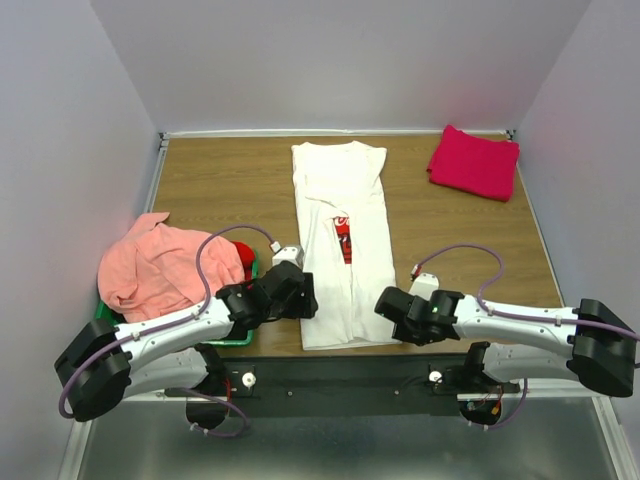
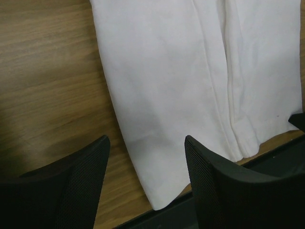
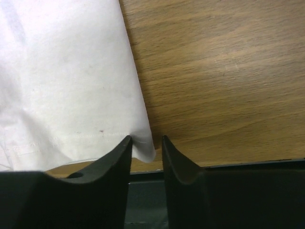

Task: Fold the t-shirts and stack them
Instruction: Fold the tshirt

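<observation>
We take this for a robotics lab cell: plain pale walls (image 1: 350,60) box in a wooden desk (image 1: 220,180), and two robot arms (image 1: 170,335) sit bolted along the frame's bottom.

white t-shirt (image 1: 340,200) centre frame, plain except a red-and-white print (image 1: 345,240) mid-chest. magenta-red tee (image 1: 474,161) upper right. salmon-pink tee (image 1: 160,265) at left, red tee (image 1: 243,257) next to it, green bin (image 1: 236,341) edge showing. table (image 1: 220,185) brown woodgrain. left arm (image 1: 170,335) and right arm (image 1: 520,322) white, black joints, purple cables (image 1: 205,265). left gripper (image 2: 146,140) fingers black, fine mesh texture.
</observation>
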`<state>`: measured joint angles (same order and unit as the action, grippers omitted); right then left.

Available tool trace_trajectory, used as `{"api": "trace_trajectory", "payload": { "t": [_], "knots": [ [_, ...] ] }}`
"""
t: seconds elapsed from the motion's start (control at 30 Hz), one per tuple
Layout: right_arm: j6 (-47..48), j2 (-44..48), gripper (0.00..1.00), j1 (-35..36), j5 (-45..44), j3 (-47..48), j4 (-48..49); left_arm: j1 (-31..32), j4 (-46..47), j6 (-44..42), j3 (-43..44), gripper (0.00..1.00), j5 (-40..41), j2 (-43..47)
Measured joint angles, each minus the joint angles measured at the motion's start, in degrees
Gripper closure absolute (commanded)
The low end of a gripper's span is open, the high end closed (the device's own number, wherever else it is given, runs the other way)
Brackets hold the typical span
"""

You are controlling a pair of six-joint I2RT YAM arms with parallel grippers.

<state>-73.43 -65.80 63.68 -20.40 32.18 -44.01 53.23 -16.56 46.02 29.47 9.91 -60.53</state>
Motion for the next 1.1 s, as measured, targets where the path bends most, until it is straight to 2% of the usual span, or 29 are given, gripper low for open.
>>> {"api": "trace_trajectory", "payload": {
  "t": [0.1, 0.23, 0.3, 0.33, 0.43, 0.53, 0.9, 1.1],
  "knots": [
    [0.00, 0.00, 0.71, 0.00, 0.39, -0.39, 0.44, 2.34, -1.68, 1.90, -0.26, 0.29, 0.00, -0.07],
    [-0.02, 0.39, 0.83, 0.00, 0.79, -1.05, 0.94, 6.51, -4.52, 5.20, -0.26, 0.35, 0.66, -0.24],
    [0.04, 0.74, 0.85, 0.00, 0.85, -1.25, 1.03, 7.76, -5.84, 6.60, -0.26, 0.39, 0.81, -0.24],
    [-0.02, 0.98, 0.86, 0.00, 0.90, -1.40, 1.14, 8.28, -6.38, 7.26, -0.24, 0.43, 0.81, -0.24],
    [-0.04, 1.51, 0.86, 0.00, 0.96, -1.73, 1.36, 9.42, -8.44, 9.51, -0.24, 0.45, 0.98, -0.22],
    [-0.04, 1.99, 0.86, 0.00, 0.96, -2.01, 1.53, 10.82, -10.62, 11.67, -0.24, 0.52, 1.07, 0.13],
    [-0.04, 4.09, 0.86, 0.00, 0.96, -3.34, 2.23, 16.13, -10.45, 18.69, -1.55, 0.52, 0.55, 1.36],
    [-0.02, 4.39, 0.87, 0.00, 0.96, -3.52, 2.43, 16.65, -8.76, 20.46, -2.95, 0.54, 0.50, 0.28]
  ]
}}
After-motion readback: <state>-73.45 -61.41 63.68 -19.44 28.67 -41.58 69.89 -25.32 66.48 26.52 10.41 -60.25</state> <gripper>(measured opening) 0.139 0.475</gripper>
